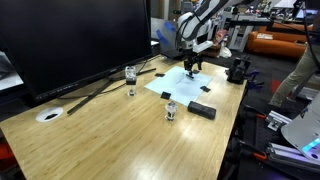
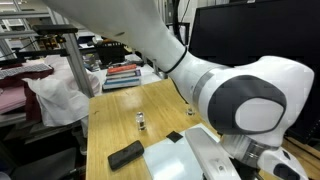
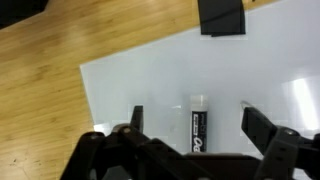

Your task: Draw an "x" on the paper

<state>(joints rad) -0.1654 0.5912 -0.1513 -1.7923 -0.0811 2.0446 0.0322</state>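
Note:
The paper (image 3: 140, 75) is a large pale sheet taped flat on the wooden table; it also shows in both exterior views (image 1: 178, 84) (image 2: 165, 160). A marker (image 3: 198, 128) with a white cap and a black body lies on the paper. In the wrist view my gripper (image 3: 194, 118) is open, with one finger on each side of the marker and not touching it. In an exterior view the gripper (image 1: 192, 68) is low over the far part of the paper. No drawn marks show on the paper.
Black tape pieces (image 3: 221, 17) (image 1: 205, 88) hold the paper's edges. A black block (image 1: 203, 110) (image 2: 125, 155) lies beside the paper. Two small glasses (image 1: 131, 76) (image 1: 171, 110) stand near it. A white disc (image 1: 50, 114) lies under a big monitor (image 1: 70, 35). The table edge (image 1: 235, 125) is close.

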